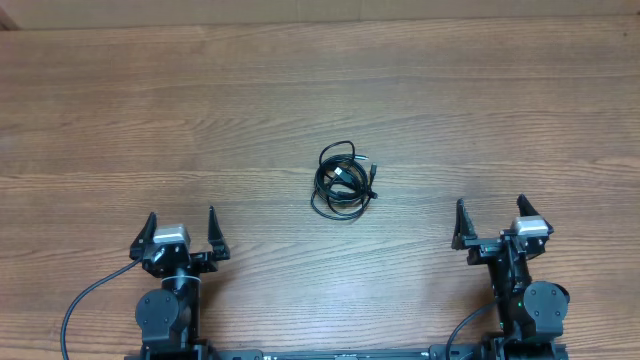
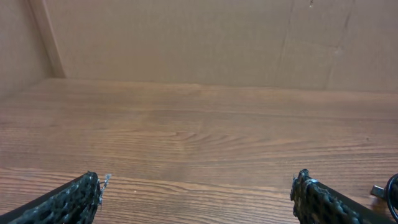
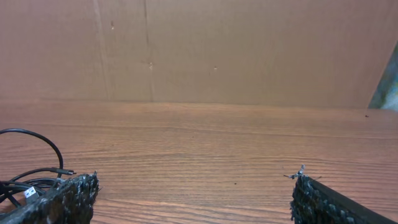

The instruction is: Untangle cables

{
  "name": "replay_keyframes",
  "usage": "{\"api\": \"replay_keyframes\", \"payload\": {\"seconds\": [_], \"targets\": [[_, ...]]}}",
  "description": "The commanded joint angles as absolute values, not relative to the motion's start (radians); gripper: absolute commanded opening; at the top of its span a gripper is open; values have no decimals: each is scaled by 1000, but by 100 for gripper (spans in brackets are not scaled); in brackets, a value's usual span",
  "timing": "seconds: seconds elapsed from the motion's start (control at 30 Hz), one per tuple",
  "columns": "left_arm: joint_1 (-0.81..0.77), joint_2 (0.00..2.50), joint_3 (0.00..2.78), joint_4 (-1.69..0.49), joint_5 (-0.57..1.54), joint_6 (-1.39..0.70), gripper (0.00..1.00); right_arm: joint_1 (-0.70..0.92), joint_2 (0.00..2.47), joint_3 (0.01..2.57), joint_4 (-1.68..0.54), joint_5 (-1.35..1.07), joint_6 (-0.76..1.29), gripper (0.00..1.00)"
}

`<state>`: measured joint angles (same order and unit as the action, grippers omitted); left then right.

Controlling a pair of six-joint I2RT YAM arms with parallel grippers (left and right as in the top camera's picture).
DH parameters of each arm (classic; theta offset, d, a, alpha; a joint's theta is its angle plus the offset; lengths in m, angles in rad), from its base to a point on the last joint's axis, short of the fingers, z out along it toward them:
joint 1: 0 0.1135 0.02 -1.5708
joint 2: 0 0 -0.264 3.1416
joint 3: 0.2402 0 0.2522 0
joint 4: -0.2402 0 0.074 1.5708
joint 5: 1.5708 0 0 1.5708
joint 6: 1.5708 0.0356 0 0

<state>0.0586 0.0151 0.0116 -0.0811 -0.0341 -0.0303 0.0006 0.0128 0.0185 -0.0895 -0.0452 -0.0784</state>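
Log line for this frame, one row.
stage: not started | cables: one tangled bundle, untouched | left jaws: open, empty | right jaws: open, empty

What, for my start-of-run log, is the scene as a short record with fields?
cables: one tangled black bundle lying on the table, roughly midway between the two arms and ahead of them
left gripper: open, empty, apart from the cables
right gripper: open, empty, apart from the cables
table: wood grain
wrist views: loops of the cables show at the lower left of the right wrist view; only a sliver shows at the right edge of the left wrist view
task state: untangling not yet begun
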Motion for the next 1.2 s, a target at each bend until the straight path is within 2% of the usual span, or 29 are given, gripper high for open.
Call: {"api": "replay_keyframes", "payload": {"seconds": [0.0,0.37,0.5,0.6,0.7,0.77,0.87,0.93,1.07,1.17], "targets": [[50,5,5,-77,-26,-48,100,0,3,8,-82,-46,-76,100],[50,5,5,-73,-26,-56,99,0,3,8,-82,-46,-76,100],[49,5,6,-53,236,-320,99,0,3,8,-82,-46,-76,100],[49,5,6,-31,344,-456,99,0,3,8,-82,-46,-76,100],[49,5,6,100,458,-479,100,0,3,8,-82,-46,-76,100],[49,5,6,279,533,-479,99,0,3,8,-82,-46,-76,100],[53,5,32,487,527,-479,100,0,3,8,-82,-46,-76,100],[61,5,96,533,503,-471,100,0,3,8,-82,-46,-77,100],[79,15,307,364,494,-340,100,0,3,8,-82,-46,-76,100],[88,73,548,78,419,-258,100,0,3,8,-82,-46,-76,100]]}}
